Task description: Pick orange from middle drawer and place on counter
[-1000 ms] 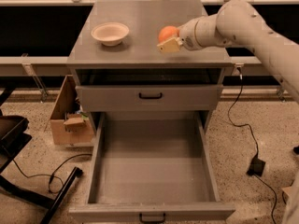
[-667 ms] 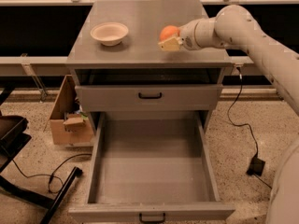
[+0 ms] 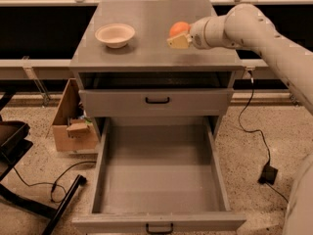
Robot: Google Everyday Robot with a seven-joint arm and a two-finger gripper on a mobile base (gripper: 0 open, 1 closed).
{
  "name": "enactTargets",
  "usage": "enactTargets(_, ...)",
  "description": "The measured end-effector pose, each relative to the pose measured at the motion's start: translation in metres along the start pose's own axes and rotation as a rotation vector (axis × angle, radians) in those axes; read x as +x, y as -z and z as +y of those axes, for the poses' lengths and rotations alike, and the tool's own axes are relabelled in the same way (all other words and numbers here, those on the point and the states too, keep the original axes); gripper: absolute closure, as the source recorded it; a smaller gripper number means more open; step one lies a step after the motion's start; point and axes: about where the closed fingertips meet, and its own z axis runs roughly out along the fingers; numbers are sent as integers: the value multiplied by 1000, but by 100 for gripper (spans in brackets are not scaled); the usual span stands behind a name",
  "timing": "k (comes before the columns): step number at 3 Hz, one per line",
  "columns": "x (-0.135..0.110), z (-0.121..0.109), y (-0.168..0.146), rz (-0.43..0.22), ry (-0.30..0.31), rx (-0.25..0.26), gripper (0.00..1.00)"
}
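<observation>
The gripper (image 3: pixel 179 36) sits over the right part of the counter (image 3: pixel 146 50), near its 3 o'clock edge. It is closed around the orange (image 3: pixel 179 27): 1 pale finger (image 3: pixel 178 42) lies across the fruit's near lower side, and the other is hidden behind it. The orange shows above that finger, at the gripper's 12 o'clock. Whether the fruit touches the counter or hangs just above it I cannot tell. The white arm (image 3: pixel 244 26) runs off from the gripper toward 3 o'clock, then bends down toward 5 o'clock and out of view.

At the gripper's 9 o'clock, well apart from it, a beige bowl (image 3: pixel 115 35) stands upright on the counter's left part.

At 6 o'clock, under the counter, the upper drawer (image 3: pixel 195 102) is nearly shut, with a dark gap above its front and a black handle (image 3: pixel 157 101) at its middle. Further toward 6 o'clock the middle drawer (image 3: pixel 159 180) is pulled far out, its grey bottom showing and its own handle (image 3: pixel 159 227) at the near edge.

At 8 o'clock a cardboard box (image 3: pixel 66 131) stands on the speckled floor (image 3: pixel 254 146) beside the cabinet. At 4 o'clock a black cable (image 3: pixel 254 126) trails down to a plug (image 3: pixel 268 174).
</observation>
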Motion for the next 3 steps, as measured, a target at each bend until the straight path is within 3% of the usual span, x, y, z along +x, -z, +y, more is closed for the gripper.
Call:
enactTargets(1, -15, -10, -10, -28, -43, 38, 100)
enactTargets(3, -37, -35, -85, -59, -117, 28, 100)
